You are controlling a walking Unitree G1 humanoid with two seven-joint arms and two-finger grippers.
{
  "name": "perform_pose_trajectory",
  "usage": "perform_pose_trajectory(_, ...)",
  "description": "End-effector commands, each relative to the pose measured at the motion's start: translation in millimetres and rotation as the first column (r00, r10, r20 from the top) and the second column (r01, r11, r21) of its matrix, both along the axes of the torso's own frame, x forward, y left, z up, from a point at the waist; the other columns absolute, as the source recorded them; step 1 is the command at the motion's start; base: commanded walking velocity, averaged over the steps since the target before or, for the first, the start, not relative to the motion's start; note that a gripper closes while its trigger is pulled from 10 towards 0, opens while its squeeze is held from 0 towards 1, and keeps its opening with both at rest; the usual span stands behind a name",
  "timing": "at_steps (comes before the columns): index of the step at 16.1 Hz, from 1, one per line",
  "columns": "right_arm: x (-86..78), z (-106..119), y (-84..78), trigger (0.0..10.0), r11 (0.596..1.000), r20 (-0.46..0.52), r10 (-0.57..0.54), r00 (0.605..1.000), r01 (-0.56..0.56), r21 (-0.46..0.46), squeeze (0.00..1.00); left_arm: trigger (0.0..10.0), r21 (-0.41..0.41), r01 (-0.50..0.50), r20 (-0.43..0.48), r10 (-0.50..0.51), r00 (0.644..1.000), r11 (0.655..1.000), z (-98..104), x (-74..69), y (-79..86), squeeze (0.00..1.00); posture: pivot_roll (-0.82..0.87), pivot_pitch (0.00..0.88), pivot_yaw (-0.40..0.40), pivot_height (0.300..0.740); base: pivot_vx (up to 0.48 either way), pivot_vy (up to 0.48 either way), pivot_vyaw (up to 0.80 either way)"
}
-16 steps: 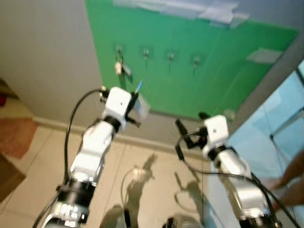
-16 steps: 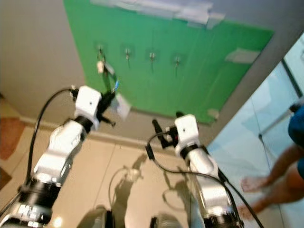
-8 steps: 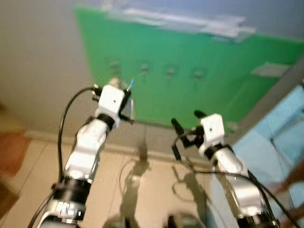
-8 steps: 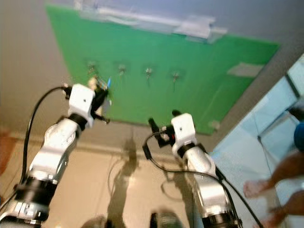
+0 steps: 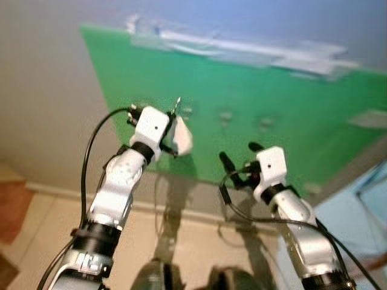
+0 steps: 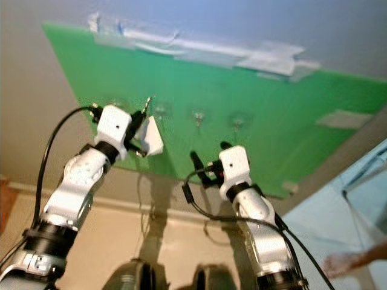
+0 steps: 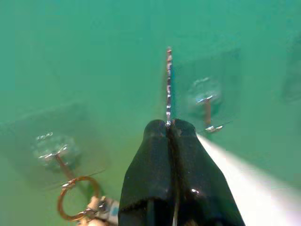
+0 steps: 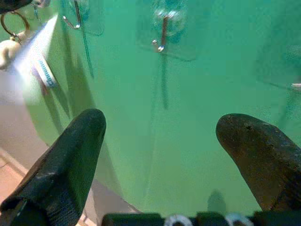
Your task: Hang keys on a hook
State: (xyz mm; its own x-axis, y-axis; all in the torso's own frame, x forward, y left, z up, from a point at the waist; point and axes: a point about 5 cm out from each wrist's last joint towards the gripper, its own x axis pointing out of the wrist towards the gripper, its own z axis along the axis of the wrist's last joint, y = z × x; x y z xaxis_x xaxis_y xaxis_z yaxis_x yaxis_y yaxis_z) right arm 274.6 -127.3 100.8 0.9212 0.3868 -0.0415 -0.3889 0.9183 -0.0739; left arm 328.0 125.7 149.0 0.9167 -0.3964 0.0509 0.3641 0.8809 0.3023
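Green board [image 5: 278, 121] on the wall, taped along its top edge; a row of clear-backed hooks across it.

Left gripper [image 7: 170, 126] is raised to the board, fingers pinched tight on a thin key ring [image 7: 168, 84] that juts out edge-on beyond the fingertips. A white tag [image 5: 181, 138] hangs from the gripper, just in front of the board. The ring's tip sits just beside a hook [image 7: 206, 106] on the board, not over it; touching or apart, cannot tell.

One hook over on the board, another hook [image 7: 55, 153] already carries a copper-coloured ring [image 7: 75, 197] with a small pale fob [image 7: 101, 212].

Right gripper [image 8: 169, 136] is held lower and nearer the board's middle, fingers spread wide, nothing between them. It faces a bare hook [image 8: 162, 33] on the board, well apart from it.

Head views are blurred; the hooks show there as faint spots.
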Motion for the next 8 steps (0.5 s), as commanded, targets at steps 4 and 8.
perform_pose_trajectory(4, -3.6, -2.4, -9.6, 10.0, 0.999, -0.008, -0.030, 1.000, 0.029, -0.018, 0.00, 0.0, 0.009, 0.002, 0.002, -0.002, 1.000, 1.000, 2.9, 1.1, -4.6, 0.00, -0.11, 0.142, -0.041, 0.710, 0.000, 0.000, 0.00)
perform_pose_trajectory(8, -4.5, -2.5, -9.3, 10.0, 0.999, -0.011, -0.026, 1.000, 0.026, -0.020, 0.00, 0.0, 0.060, -0.020, -0.019, 0.021, 1.000, 0.998, 0.0, 6.7, -2.5, 0.00, -0.12, 0.145, -0.042, 0.710, 0.000, 0.000, 0.00)
